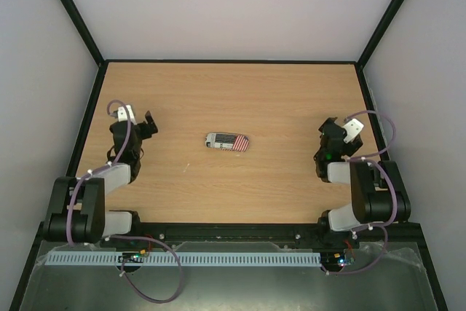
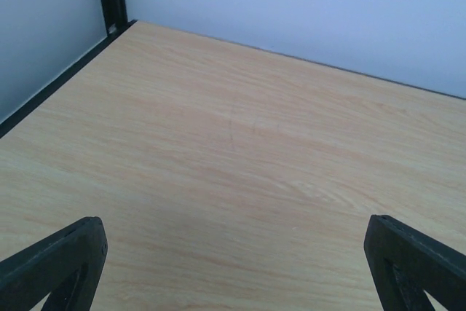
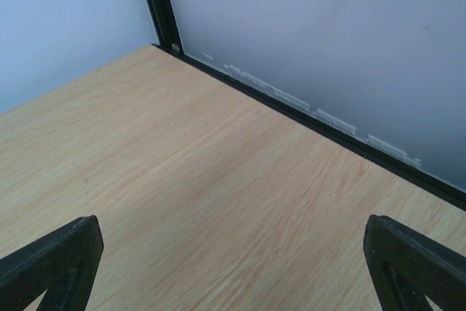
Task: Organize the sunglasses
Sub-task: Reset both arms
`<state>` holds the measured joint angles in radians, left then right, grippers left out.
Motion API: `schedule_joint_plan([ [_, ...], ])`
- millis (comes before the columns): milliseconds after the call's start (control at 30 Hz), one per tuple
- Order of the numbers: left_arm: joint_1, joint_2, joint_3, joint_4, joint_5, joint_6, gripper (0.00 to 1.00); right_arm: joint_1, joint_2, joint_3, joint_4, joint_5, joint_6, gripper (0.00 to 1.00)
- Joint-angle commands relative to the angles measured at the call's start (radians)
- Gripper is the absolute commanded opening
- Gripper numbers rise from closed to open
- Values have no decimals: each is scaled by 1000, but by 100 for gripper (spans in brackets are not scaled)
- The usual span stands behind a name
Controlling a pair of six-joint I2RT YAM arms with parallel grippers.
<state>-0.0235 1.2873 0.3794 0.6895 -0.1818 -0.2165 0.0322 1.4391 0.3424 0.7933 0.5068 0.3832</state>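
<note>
The red-orange sunglasses are not in view in any frame. An oblong flag-printed case [image 1: 227, 142] lies shut at the middle of the wooden table [image 1: 233, 100]. My left gripper [image 1: 143, 126] is open and empty at the table's left side, well left of the case. My right gripper [image 1: 329, 136] is open and empty at the right side, well right of the case. In the left wrist view my gripper [image 2: 237, 267] has its fingers spread wide over bare wood. The right wrist view shows the same for my right gripper [image 3: 233, 267].
Black frame rails [image 1: 73, 27] and pale walls [image 3: 328, 34] bound the table on the left, back and right. The right wrist view shows the black rail [image 3: 306, 118] along the wall's foot. A black base rail [image 1: 233, 234] runs along the near edge.
</note>
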Motion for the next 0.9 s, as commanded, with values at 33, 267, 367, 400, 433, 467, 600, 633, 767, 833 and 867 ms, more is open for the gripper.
schedule_joint_plan([
  [33, 34, 74, -79, 242, 42, 12, 99, 24, 33, -49, 294, 13, -100, 99],
  [267, 38, 122, -34, 232, 58, 47, 99, 79, 45, -96, 416, -30, -200, 99],
  [367, 41, 119, -55, 291, 41, 72, 100, 80, 44, -95, 412, -30, -198, 99],
  [400, 45, 120, -63, 315, 41, 78, 99, 79, 43, -97, 413, -31, -198, 99],
  [433, 50, 122, -65, 324, 44, 79, 100, 79, 43, -97, 413, -31, -198, 99],
  [467, 56, 127, -70, 344, 46, 80, 99, 79, 45, -96, 412, -30, -199, 99],
  [600, 59, 189, -94, 451, 94, 110, 100, 78, 56, -78, 391, -29, -197, 99],
  [633, 59, 203, -95, 461, 117, 119, 100, 76, 55, -78, 389, -30, -195, 99],
  [767, 59, 216, -118, 514, 114, 117, 99, 76, 51, -81, 394, -30, -196, 99],
  [833, 50, 241, -125, 556, 130, 138, 100, 83, 27, -142, 473, -41, -204, 99],
  [867, 41, 239, -116, 534, 114, 142, 100, 86, 22, -187, 547, -57, -215, 99],
])
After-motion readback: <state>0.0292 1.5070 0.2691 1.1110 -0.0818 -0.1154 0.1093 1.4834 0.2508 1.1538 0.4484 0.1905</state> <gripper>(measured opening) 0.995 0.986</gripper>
